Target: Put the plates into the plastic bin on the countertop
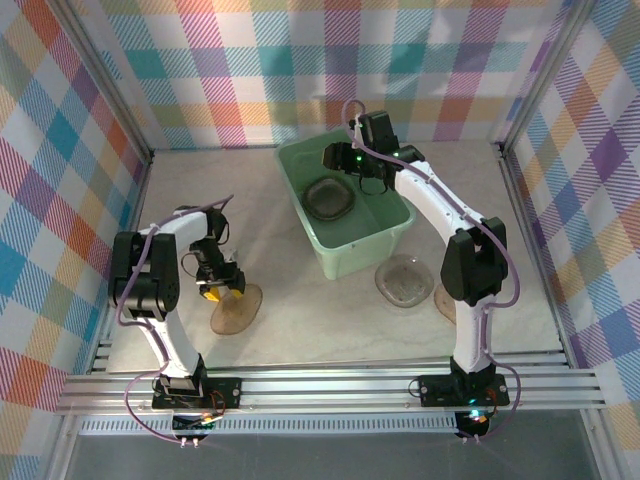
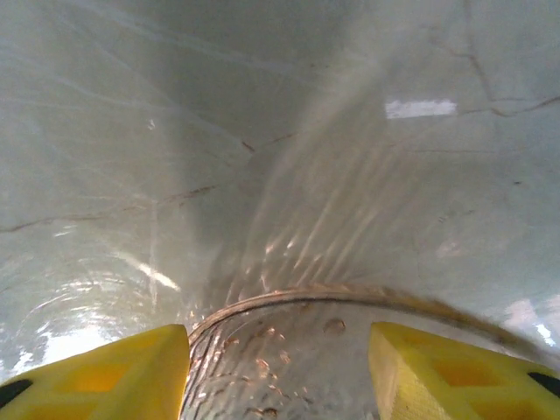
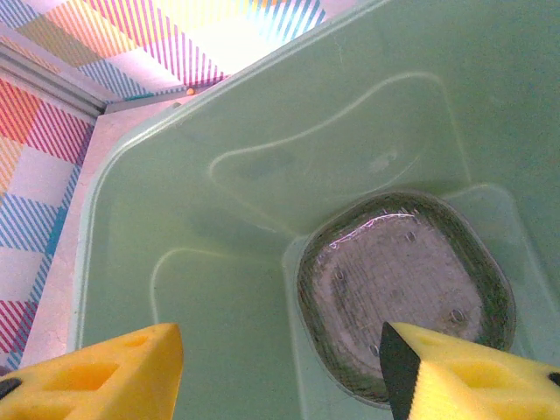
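Note:
A smoky brown plate (image 1: 240,310) lies on the countertop (image 1: 300,330) at the front left. My left gripper (image 1: 222,285) hangs low over its far edge. In the left wrist view the plate (image 2: 289,350) has its curved rim running between my yellow fingers (image 2: 96,376), and the left gripper (image 2: 278,367) is open. The pale green plastic bin (image 1: 385,225) stands mid-table with one plate (image 1: 330,197) flat inside. My right gripper (image 1: 358,172) hovers open above the bin's far side. From the right wrist, that plate (image 3: 402,280) rests on the bin floor (image 3: 219,219) below the right gripper (image 3: 280,372).
Another plate (image 1: 405,280) lies on the countertop just in front of the bin's right corner, near the right arm's lower link (image 1: 470,270). Plaid walls (image 1: 60,200) close in the left, back and right sides.

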Tool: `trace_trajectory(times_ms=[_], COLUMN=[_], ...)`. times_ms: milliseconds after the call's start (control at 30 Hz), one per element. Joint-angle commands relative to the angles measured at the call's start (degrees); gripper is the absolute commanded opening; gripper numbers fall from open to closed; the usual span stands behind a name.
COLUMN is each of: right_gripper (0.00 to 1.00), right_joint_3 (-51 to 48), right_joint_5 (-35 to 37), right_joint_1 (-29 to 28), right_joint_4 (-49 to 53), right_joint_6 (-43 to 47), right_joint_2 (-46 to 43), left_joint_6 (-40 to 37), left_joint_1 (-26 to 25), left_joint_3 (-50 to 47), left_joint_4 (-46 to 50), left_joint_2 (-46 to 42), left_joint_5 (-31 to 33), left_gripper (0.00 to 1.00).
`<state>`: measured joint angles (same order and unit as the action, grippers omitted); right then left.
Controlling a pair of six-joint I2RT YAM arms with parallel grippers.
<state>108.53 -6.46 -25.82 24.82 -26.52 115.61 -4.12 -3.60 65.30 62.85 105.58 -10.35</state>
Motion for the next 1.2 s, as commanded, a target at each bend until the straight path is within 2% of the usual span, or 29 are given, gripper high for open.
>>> trace_trajectory(times_ms=[0, 200, 600, 767, 1000, 1167], right_gripper=[0.62, 0.62, 0.62, 0.62, 0.62, 0.62], right_joint_3=[-0.4, -1.0, 0.0, 0.0, -0.6, -0.5], right_joint_5=[0.7, 0.8, -0.4, -0.3, 0.4, 0.3], right_joint_1=[0.5, 0.8, 0.9, 1.0, 1.2, 1.3], right_joint_4=[-1.9, -2.4, -2.5, -2.3, -2.0, -1.8], right_joint_6=[-0.4, -0.6, -1.5, -1.5, -1.5, -1.6], right_joint_2=[-1.4, -1.5, 0.3, 0.3, -0.2, -0.3], left_joint_6=[-0.7, -0.9, -0.4, -0.4, 0.1, 0.8], left_joint_1=[-0.7, -1.1, -2.3, -4.0, -4.1, -4.1], left_joint_3=[0.7, 1.6, -0.1, 1.1, 2.4, 3.9], left_joint_4=[1.3, 1.2, 1.4, 1.4, 0.7, -0.3], left_joint_2=[1.7, -0.9, 1.5, 3.4, 2.5, 1.7], left_joint_5=[0.9, 2.2, -1.6, -2.1, -2.8, -3.6], left_gripper=[0.56, 0.58, 0.57, 0.47, 0.26, 0.17])
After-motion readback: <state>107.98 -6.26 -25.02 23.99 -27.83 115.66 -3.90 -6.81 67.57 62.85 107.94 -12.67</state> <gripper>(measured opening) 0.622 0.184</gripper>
